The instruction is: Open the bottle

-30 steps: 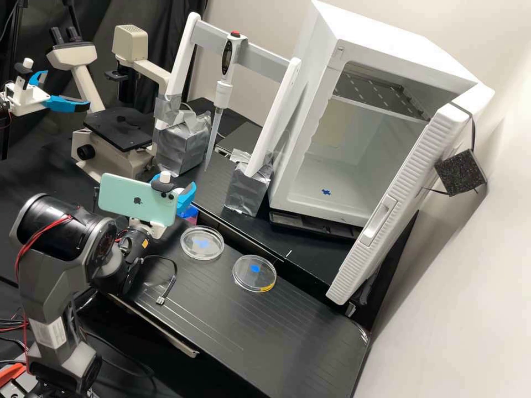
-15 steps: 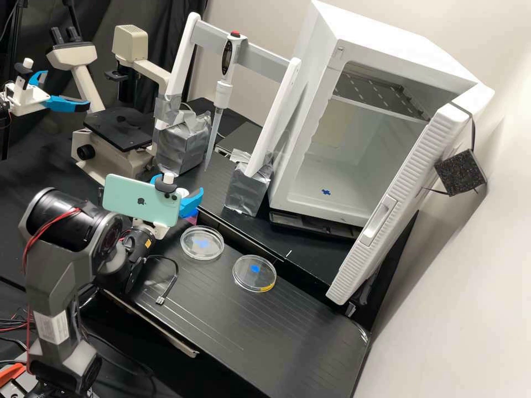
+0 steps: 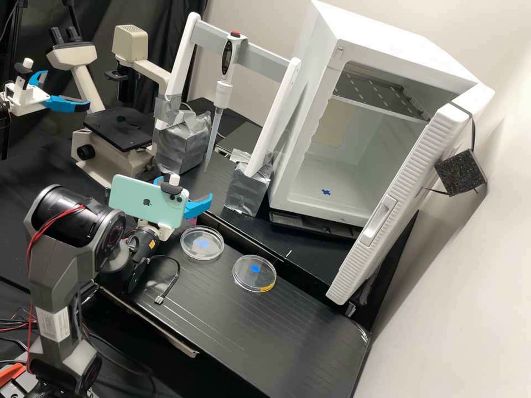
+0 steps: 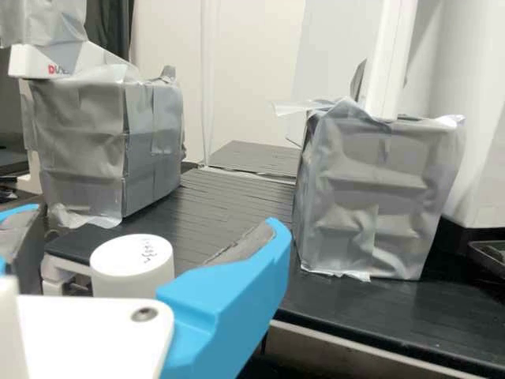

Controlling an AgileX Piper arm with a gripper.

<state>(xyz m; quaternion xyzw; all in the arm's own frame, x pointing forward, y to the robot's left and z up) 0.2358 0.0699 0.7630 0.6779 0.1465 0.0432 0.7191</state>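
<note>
"Where's my claw [image 3: 194,204]?"

"Beside the phone [image 3: 146,200], which has a dark logo on its back. Its fingers [image 4: 245,296] have closed, with nothing gripped that I can see."

"And the bottle?"

"I've got its white cap [image 4: 130,264] upright between them, with small dark handwriting on top that I can't make out."

"Any other print?"

"Red and dark lettering on the white stand [image 4: 91,57], above a taped box [image 4: 83,150] on the surface [image 4: 229,197]."
</note>
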